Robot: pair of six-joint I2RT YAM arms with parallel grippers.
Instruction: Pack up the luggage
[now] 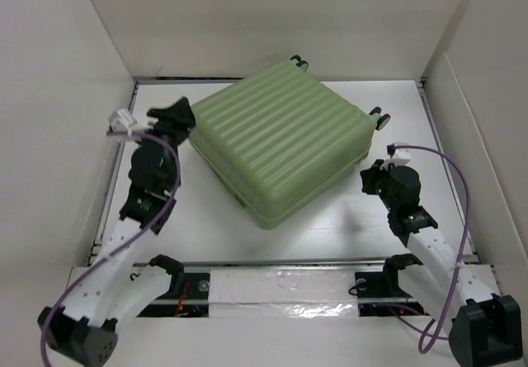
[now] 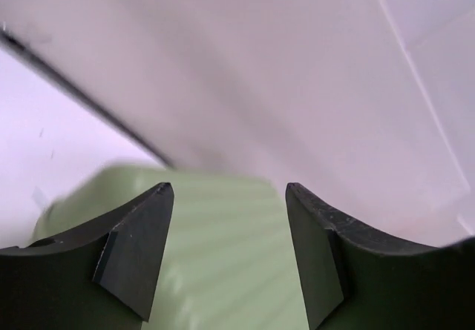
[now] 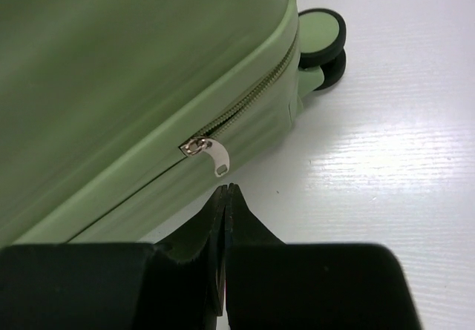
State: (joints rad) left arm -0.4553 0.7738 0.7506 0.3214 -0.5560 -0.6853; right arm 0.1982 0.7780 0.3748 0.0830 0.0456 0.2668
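The luggage (image 1: 280, 140), a light green ribbed hard-shell suitcase, lies closed on the white table, turned diagonally. My left gripper (image 1: 175, 115) is open at its left corner, with the green shell (image 2: 223, 256) showing between the fingers. My right gripper (image 1: 371, 177) is shut and empty beside the luggage's right side. In the right wrist view its tips (image 3: 227, 189) sit just below the silver zipper pull (image 3: 208, 154) on the luggage's zip seam, not touching it. A black-and-green wheel (image 3: 320, 44) shows at the corner.
White walls enclose the table (image 1: 363, 235) on the left, back and right. More wheels (image 1: 379, 119) stick out at the luggage's far right corner and at the back (image 1: 299, 62). A purple cable (image 1: 462, 210) loops along the right arm.
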